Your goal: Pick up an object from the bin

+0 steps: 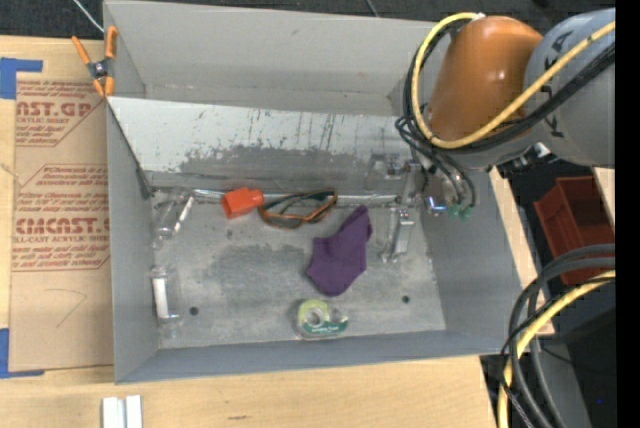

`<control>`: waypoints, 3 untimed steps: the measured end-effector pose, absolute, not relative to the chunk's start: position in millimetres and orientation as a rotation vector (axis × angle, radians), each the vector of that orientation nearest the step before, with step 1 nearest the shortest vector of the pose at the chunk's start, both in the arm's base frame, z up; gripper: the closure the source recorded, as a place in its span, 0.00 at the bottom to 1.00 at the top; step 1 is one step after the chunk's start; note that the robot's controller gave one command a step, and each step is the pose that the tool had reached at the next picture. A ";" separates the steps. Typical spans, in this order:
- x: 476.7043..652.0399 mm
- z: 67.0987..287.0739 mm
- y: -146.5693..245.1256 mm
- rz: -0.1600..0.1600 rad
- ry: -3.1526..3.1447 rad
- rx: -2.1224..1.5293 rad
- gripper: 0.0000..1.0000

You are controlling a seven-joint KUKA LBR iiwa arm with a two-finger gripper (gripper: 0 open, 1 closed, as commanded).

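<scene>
- The soft purple cloth, crumpled into a loose fold, lay on the floor of the grey metal bin, a little right of centre. Of all the loose things, it was nearest the claw.
- The gripper stood low in the bin, just beside the cloth's right edge. Whether it touched the cloth's upper corner could not be made out.
- I could not tell whether the claw was released or clenched, because its grey metal merged with the scuffed grey floor behind it. Nothing could be seen in its grasp.
- By my judgement the step in hand was the approach, with nothing lifted yet.
- The next move would likely call for a small shift toward the cloth, then a pinch on a thick fold. Limp fabric tends to slip and drape from a thin hold.
- Up and left of the cloth lay a pair of dark, orange-rimmed glasses. A small orange block lay at their left end.
- A pale green roll of tape sat near the front wall, below the cloth and well apart from the gripper.
- Two clear plastic pieces lay along the left wall, too faint to name.
- The arm, with its orange cover and yellow cables, hid the bin's right rear corner.
</scene>
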State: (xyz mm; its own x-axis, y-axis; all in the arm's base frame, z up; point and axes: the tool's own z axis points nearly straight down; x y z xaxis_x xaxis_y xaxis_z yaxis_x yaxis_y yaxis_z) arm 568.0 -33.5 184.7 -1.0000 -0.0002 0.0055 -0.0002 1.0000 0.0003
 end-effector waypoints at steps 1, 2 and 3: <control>569.4 189.5 -33.6 0.001 -3.144 0.001 0.00; 556.7 109.0 -9.7 -0.001 -3.116 0.400 0.00; 552.1 162.2 11.0 0.002 -2.997 0.971 0.00</control>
State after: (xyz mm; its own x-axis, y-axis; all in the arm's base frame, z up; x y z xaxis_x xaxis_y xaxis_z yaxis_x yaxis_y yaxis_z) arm 552.1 11.0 162.2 -0.8099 -0.5865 -0.0078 -0.5865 0.8099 -0.0038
